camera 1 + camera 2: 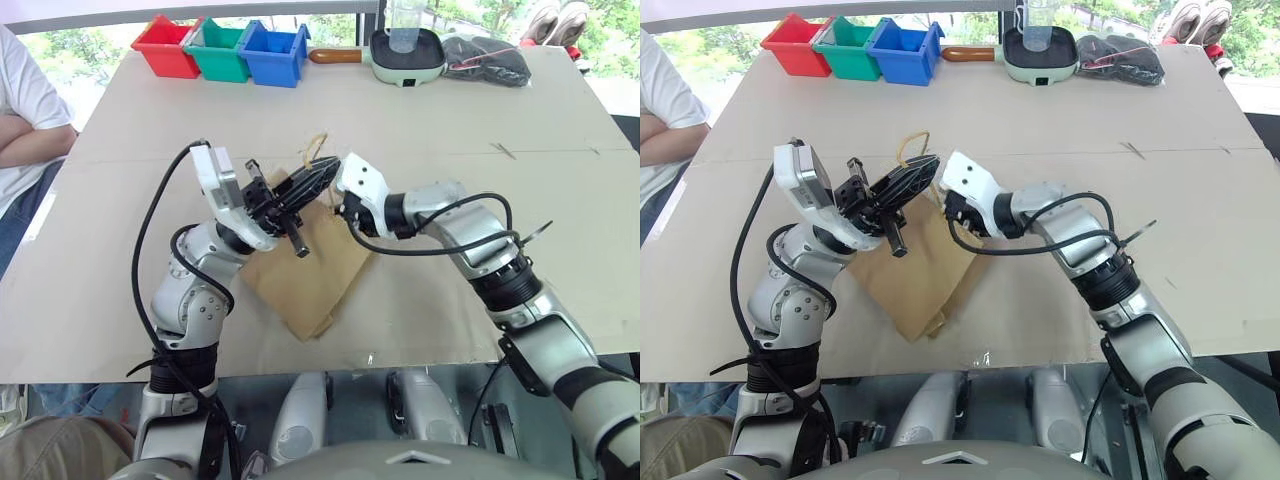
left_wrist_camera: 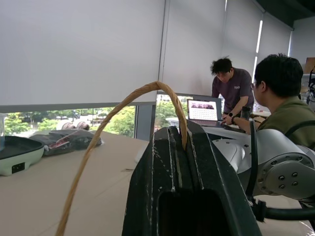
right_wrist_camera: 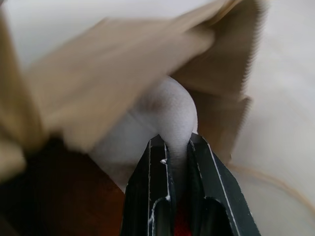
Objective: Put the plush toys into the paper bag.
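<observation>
Plush toy (image 3: 167,118), white, sits pinched in the right end effector (image 3: 178,147) at the paper bag (image 1: 310,275) mouth; left end effector (image 2: 183,142) clamps a bag handle (image 2: 118,113).

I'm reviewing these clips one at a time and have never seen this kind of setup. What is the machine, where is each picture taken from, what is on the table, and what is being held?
This is a humanoid robot with two arms, each ending in a two-fingered black gripper. The two wide pictures come from cameras in its head, looking down over its arms. The two close pictures come from cameras on its wrists, looking along the fingers.

On the table lies a brown paper bag. At the far edge stand red, green and blue bins, a small electric pan and a dark pouch. A person sits beside the table.

The left gripper is shut on one loop handle, holding the bag's mouth up. The right gripper is shut on the white plush toy and is at the bag's opening.
</observation>
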Motion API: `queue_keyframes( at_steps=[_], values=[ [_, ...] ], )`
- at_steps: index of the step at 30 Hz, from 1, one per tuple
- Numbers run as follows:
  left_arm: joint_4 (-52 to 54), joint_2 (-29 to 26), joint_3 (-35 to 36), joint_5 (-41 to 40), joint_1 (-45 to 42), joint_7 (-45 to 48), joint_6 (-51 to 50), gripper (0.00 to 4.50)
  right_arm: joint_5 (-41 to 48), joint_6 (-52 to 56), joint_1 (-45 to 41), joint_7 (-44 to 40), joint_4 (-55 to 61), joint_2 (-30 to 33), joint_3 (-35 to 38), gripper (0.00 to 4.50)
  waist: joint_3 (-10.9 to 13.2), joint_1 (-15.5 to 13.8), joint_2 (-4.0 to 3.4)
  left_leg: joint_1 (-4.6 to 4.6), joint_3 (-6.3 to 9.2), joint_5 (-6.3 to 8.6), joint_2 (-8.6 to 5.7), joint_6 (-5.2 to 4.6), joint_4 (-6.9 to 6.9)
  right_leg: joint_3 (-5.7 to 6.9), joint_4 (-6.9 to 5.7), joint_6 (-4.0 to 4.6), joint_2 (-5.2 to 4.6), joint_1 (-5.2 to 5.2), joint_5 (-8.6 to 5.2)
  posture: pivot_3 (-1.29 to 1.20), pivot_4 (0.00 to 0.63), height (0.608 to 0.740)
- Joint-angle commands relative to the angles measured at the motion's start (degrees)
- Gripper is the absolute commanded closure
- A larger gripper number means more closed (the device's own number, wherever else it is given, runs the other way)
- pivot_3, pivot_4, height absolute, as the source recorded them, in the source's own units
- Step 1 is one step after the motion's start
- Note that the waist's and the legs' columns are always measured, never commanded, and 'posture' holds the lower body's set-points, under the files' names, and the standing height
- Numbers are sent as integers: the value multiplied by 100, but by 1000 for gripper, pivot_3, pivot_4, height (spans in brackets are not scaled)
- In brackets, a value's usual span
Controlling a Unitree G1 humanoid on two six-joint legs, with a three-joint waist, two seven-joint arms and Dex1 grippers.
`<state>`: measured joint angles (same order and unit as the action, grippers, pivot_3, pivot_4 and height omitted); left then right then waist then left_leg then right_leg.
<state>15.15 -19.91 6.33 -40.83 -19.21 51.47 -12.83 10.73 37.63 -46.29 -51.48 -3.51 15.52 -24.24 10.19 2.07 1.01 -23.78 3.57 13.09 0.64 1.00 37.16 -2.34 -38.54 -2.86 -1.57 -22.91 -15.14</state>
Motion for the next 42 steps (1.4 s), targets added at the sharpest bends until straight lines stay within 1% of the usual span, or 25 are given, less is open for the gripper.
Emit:
queue_keyframes(
  at_steps=[1, 3, 6, 10, 13, 16, 19, 23, 26, 30, 32, 35, 37, 39, 41, 42],
  values=[
    [-100, -4, 41, 109, -310, -9, 207, 4500, 124, 328, 128, 179, 604, 92, 322, 4474, 0, -5, 0, 0, 1, 0, 0, 0, 0, 0, -1, 0, 0, 0, 0, 0, 150, 740],
    [-295, 14, 27, 156, -561, 10, 254, 4500, 151, 534, 295, 330, 938, 178, 433, 4474, 0, -18, 0, 0, 4, 0, 0, 0, 1, 3, -2, 0, 1, 0, 0, 0, 150, 740],
    [-575, 66, -33, 249, -963, 32, 321, 4500, 155, 808, 481, 687, 1332, 131, 585, 4474, 0, -19, 1, -2, 3, 0, -2, 0, 3, 2, -1, 0, 0, 0, 0, 0, 150, 740],
    [-1024, 82, -194, 599, -1584, 8, 379, 4500, 15, 1121, 625, 1506, 1695, -278, 714, 4474, -1, -4, 1, -2, 4, 0, -2, 0, 2, 3, -2, 0, 2, 0, 0, 0, 150, 740],
    [-1331, -18, -290, 949, -1864, 8, 474, 4500, -192, 1370, 699, 2140, 1830, -552, 734, 4474, -1, 28, 1, 1, 2, 0, -2, 0, 0, -1, -5, 0, 3, -2, 0, 0, 150, 740],
    [-1467, -304, -458, 1351, -2024, 139, 515, 4500, -479, 1706, 805, 2837, 2030, -814, 741, 4474, 0, 25, 1, 0, 4, 0, -2, 1, -2, 0, -4, 0, 3, -2, 0, 0, 150, 740],
    [-1185, -506, -413, 1203, -1949, 87, 70, 4500, -521, 1890, 801, 3126, 2132, -986, 749, 4474, 0, 27, 1, -3, 2, 0, -2, 1, -2, -1, -4, 0, 2, -6, 0, 0, 150, 740],
    [-468, -1035, -254, 1055, -1469, -115, -717, 4500, -594, 1875, 816, 3287, 2118, -1068, 593, 4474, 0, 48, 0, -1, 1, 0, 0, 0, -6, -5, -4, 0, 2, -8, 0, 0, 150, 740],
    [28, -1381, -202, 923, -1194, -319, -1371, 4500, -533, 1815, 892, 3208, 2130, -1025, 514, 4474, 0, 38, 0, -1, 2, 0, 0, 0, -9, -4, -5, 0, 3, -11, -1, 0, 150, 740],
    [387, -1639, -237, 845, -1327, -985, -2563, 4500, -417, 1865, 914, 2939, 2125, -902, 305, 4474, 0, 15, 1, -4, 3, 0, -1, 0, -5, -2, -6, -1, 1, -11, -1, 0, 150, 740],
    [474, -1613, -197, 742, -1500, -1218, -2910, 4500, -391, 1905, 921, 2908, 2164, -885, 247, 4474, 0, 11, 1, -4, 4, 0, -2, 0, -4, -1, -8, -1, 1, -10, -1, 0, 150, 740],
    [478, -1569, -261, 800, -1771, -1423, -3154, 4500, -375, 1940, 963, 3057, 2206, -1041, 304, 4474, 0, 28, 1, -3, 4, 0, -2, 1, -3, -1, -11, -1, 2, -10, -1, 0, 150, 740],
    [237, -1252, -315, 925, -2156, -1507, -2750, 4500, -351, 1775, 1041, 3324, 2241, -1347, 501, 4474, 0, 29, 1, -2, 4, 0, -2, 1, -3, -2, -13, -1, 2, -11, -1, 0, 150, 740],
    [99, -918, -295, 854, -2424, -1374, -2266, 4500, -217, 1649, 1088, 3431, 2193, -1623, 691, 4474, 1, 11, 4, -2, 2, 0, -1, 1, -6, -3, -16, -1, 2, -13, -1, 0, 150, 740],
    [206, -703, -148, 583, -2391, -1144, -2064, 4500, -138, 1242, 1151, 3334, 2061, -1761, 708, 4474, 2, 9, 6, -8, 0, -1, -2, 2, -3, -3, -16, 0, 1, -17, -1, 0, 150, 740],
    [284, -720, -97, 547, -2228, -1063, -2032, 4500, -159, 1056, 1185, 3291, 1984, -1782, 652, 4474, 2, 26, 6, -7, -4, -1, -2, 2, -3, -7, -15, 0, 0, -17, -1, 0, 150, 740]
  ],
)
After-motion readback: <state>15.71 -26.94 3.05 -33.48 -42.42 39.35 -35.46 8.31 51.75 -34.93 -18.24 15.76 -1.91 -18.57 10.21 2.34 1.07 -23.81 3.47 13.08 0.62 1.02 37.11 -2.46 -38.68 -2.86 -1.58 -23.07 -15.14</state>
